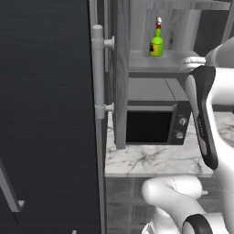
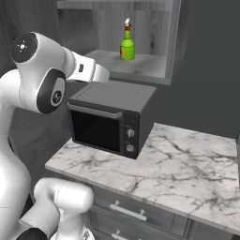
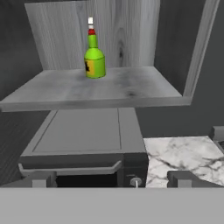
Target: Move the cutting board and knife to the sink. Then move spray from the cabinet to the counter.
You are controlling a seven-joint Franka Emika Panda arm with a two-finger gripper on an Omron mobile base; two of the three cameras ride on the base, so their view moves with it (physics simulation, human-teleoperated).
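Note:
The spray (image 3: 94,57) is a green bottle with a yellow label and a red-and-white nozzle. It stands upright on the shelf of the open niche in the grey wood-grain cabinet (image 3: 109,89), toward the back left. The spray (image 1: 156,43) (image 2: 127,47) is seen there from both base cameras too. My gripper (image 3: 113,178) is open and empty, its fingertips (image 3: 43,179) far apart. It hovers over the front of the microwave, short of the shelf and lower than the bottle. The cutting board, the knife and the sink are out of view.
A black microwave (image 2: 112,117) sits on the marble counter (image 2: 187,159) right under the cabinet shelf. The dark fridge (image 1: 45,114) with its long grey handle (image 1: 98,68) stands to the left. Grey drawers (image 2: 136,211) lie under the counter.

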